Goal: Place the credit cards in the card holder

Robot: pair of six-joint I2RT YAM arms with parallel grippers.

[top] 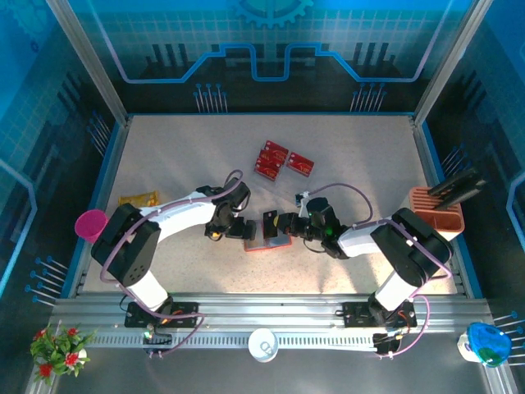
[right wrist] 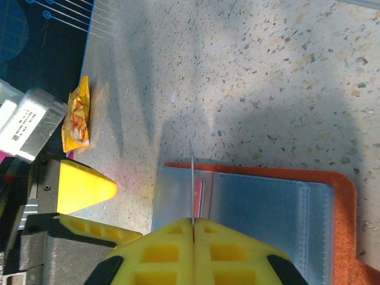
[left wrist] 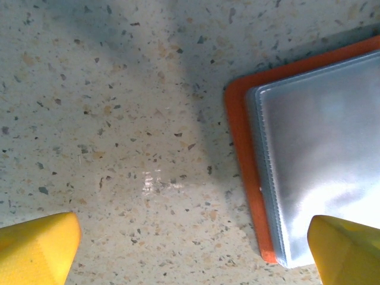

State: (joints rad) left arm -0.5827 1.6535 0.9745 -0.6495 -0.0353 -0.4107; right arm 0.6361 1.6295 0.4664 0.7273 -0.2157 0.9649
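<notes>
The right end effector [right wrist: 193, 225] pinches a credit card [right wrist: 192, 184] edge-on, to enter the card holder [right wrist: 267, 205] below. The left end effector [left wrist: 196, 246] gapes empty.

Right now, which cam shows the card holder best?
Right wrist: the card holder lies open there, with its grey pockets and orange edge spread across the lower frame. Left wrist catches one corner of it, close up. Top external gives a small, distant red sliver.

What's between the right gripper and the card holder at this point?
A single credit card, seen edge-on in the right wrist view. The shut right gripper pinches it above the clear pockets of the card holder. Whether it touches them is unclear.
</notes>
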